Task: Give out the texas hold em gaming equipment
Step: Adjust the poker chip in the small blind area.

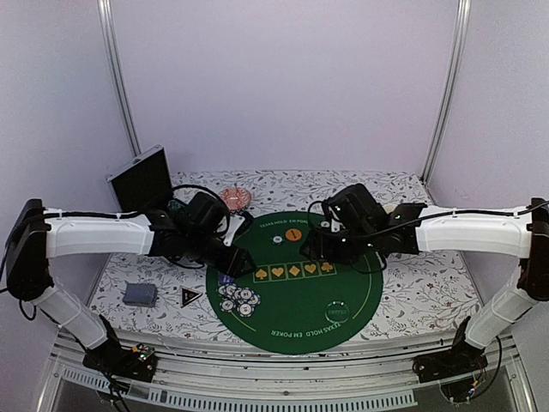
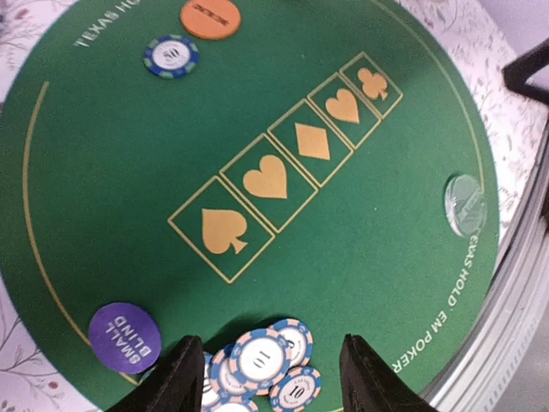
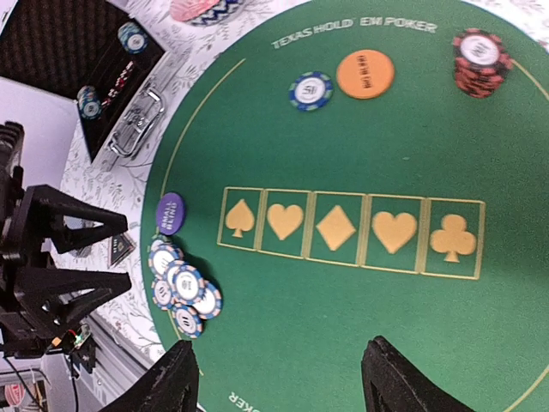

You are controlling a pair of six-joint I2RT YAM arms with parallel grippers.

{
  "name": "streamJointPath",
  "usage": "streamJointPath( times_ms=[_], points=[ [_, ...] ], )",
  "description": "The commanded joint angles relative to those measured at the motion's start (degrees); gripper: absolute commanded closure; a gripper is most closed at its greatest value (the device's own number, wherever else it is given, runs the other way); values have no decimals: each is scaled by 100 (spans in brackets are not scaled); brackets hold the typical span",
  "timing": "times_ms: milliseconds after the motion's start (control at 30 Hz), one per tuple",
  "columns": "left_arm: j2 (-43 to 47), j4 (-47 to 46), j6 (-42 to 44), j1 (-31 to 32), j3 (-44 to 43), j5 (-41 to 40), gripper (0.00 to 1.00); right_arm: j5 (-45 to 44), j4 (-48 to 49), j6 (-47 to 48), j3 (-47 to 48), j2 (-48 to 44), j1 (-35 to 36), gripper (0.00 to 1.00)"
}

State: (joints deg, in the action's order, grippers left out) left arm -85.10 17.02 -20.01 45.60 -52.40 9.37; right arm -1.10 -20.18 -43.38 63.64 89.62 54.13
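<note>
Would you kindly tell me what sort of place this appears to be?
Most likely a robotics test booth staged for poker: pale walls on metal poles, two robot arms mounted at the table edge, and a green Texas Hold'em mat with poker chips.

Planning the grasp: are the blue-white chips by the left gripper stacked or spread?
Spread. The blue-white chips lie flat, overlapping in a loose cluster on the green mat, several faces showing.
</note>
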Motion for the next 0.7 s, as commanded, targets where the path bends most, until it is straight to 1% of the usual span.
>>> streamJointPath(
  times_ms=[0,33,133,267,500,667],
  points=[
    [-1017,767,550,716,-697,-812,48,-635,-66,-141,-695,-716,-130,32],
    [-1251,897,606,846,-869,-973,51,-700,-91,-173,-815,-882,-161,32],
    [-1812,1133,727,1117,-1300,-1371,56,-845,-113,-269,-1178,-1337,-232,32],
    [-2195,1209,713,1187,-1527,-1632,59,-875,-100,-333,-1441,-1653,-249,32],
    [-2489,1476,777,1170,-1484,-1706,64,-769,-94,-271,-1456,-1445,-247,32],
    [-2276,1736,656,1137,-1142,-1715,66,-733,-61,-127,-1294,-1255,-250,32]
  ],
)
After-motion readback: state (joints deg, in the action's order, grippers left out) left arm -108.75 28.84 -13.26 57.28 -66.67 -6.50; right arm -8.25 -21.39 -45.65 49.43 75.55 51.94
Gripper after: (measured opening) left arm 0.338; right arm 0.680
